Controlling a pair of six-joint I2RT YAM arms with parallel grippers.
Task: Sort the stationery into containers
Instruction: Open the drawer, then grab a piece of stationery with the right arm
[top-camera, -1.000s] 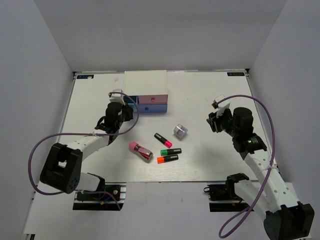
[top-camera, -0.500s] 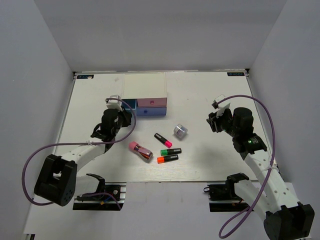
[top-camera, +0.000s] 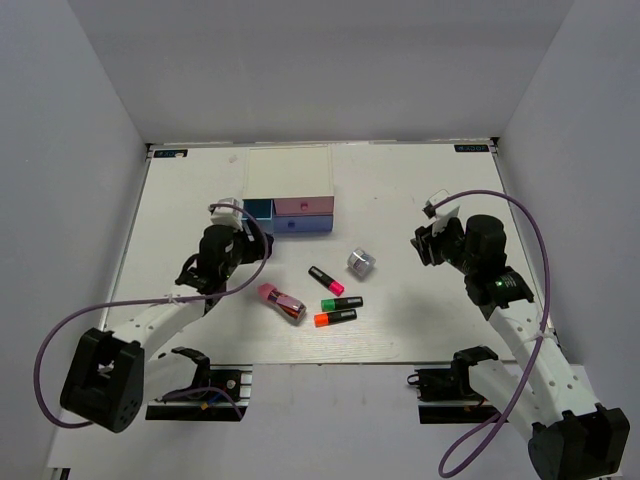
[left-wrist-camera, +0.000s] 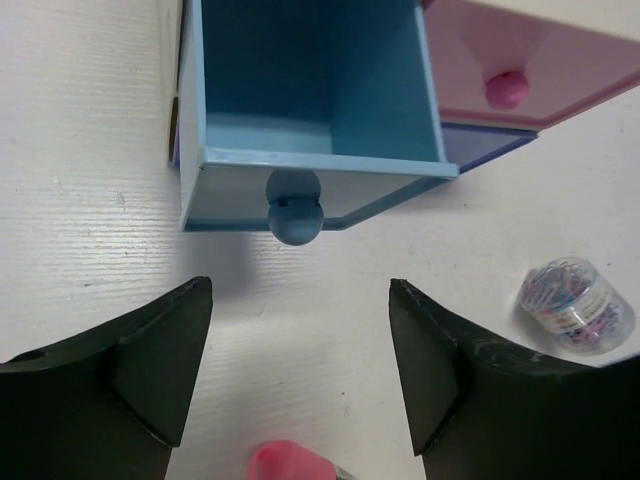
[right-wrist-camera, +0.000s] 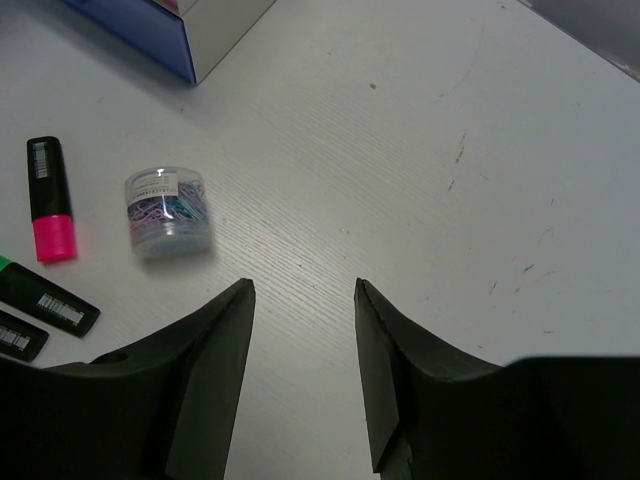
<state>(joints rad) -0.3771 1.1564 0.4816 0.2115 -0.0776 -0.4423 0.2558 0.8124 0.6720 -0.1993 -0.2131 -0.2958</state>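
Three short black markers lie nearest on the white bench (top-camera: 180, 200): the orange-ended marker (top-camera: 335, 318), the green-ended marker (top-camera: 342, 302) just beyond it, and the pink-ended marker (top-camera: 326, 279) farther back, tilted. Left of them rests the pink-capped clear bottle, its pink end just short of the left gripper (left-wrist-camera: 300, 330), whose fingers are spread and grip nothing. A clear tub of coloured paper clips (right-wrist-camera: 170, 213) stands beyond the markers, ahead and left of the right gripper (right-wrist-camera: 300, 330), which is likewise spread. Farther on, the light blue drawer (left-wrist-camera: 310, 110) stands open, its round knob (left-wrist-camera: 295, 207) just ahead of the left gripper. Beside it are the pink drawer (left-wrist-camera: 520, 60) and, below, the periwinkle drawer (top-camera: 300, 224) of the white-topped unit (top-camera: 290, 165).
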